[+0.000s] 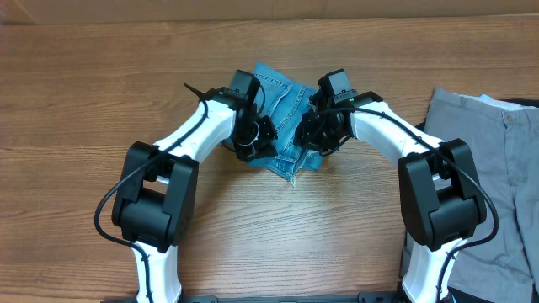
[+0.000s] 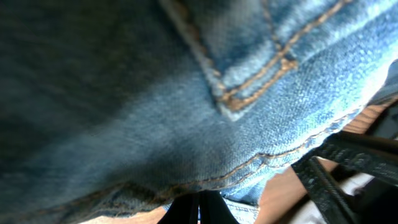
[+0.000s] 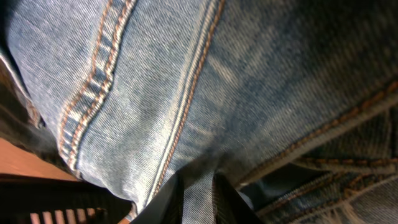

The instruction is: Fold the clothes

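Denim fills both wrist views, so the jeans (image 2: 155, 112) press right against each camera. The left gripper (image 2: 199, 208) has its jaws pressed together at the lower edge of the cloth, beneath a stitched pocket corner (image 2: 249, 74). Whether any fabric sits between them cannot be told from here. The right gripper (image 3: 199, 193) has its jaws narrow around a ridge of denim just beside a double-stitched seam. Seen from above, the jeans lie bunched in a rumpled heap at the middle of the table (image 1: 101, 84), with both grippers buried in the near side of the heap and close to one another. The main risk is probably an uneven lift: if the left jaws have closed on nothing or on a single thin edge, that side likely slips free and the heap swings from the right grip alone. The right pinch may also have taken several layers at once, which would drag the whole bundle instead of opening it out. With the grippers so close together, pulling apart could tangle their cables or twist the legs. Far to the right, the grey trousers (image 1: 497, 185) lie well apart and seem out of harm's way.
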`<control>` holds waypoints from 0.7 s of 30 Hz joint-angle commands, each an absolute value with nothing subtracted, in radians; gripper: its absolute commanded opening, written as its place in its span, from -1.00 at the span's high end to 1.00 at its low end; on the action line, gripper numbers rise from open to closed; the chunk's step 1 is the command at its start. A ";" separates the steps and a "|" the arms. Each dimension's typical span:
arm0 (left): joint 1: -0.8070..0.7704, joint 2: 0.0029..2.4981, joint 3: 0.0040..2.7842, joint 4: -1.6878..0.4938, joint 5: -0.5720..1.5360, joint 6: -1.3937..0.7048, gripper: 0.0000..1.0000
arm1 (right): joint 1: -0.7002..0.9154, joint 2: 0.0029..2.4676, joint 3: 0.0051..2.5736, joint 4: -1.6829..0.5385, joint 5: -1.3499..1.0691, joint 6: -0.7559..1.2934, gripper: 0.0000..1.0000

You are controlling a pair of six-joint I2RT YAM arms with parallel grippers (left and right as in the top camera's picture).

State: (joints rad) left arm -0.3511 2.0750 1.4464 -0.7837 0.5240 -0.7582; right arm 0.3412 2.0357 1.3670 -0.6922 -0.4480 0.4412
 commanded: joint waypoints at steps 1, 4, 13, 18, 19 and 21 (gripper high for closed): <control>-0.273 2.051 1.442 -0.791 0.564 -0.721 0.90 | 0.347 2.056 1.361 -0.699 -0.447 0.442 0.61; -0.227 1.967 1.442 -0.825 0.575 -0.685 0.39 | 0.347 2.056 1.361 -0.701 -0.447 0.442 0.59; -0.202 1.864 1.422 -0.943 0.483 -0.677 -1.00 | 0.347 2.056 1.361 -0.705 -0.447 0.442 0.38; -0.222 1.864 1.280 -0.834 0.484 -0.811 -1.00 | 0.347 2.056 1.361 -0.706 -0.448 0.442 0.39; -0.226 1.864 1.244 -0.796 0.486 -0.825 -1.00 | 0.347 2.056 1.361 -0.706 -0.448 0.442 0.38; -0.228 1.864 1.183 -0.710 0.498 -0.859 -1.00 | 0.347 2.056 1.361 -0.706 -0.448 0.442 0.38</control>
State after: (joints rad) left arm -0.2234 1.8568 1.2667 -0.7788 0.5026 -0.7677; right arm 0.3420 2.0357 1.3670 -0.7013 -0.4618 0.4442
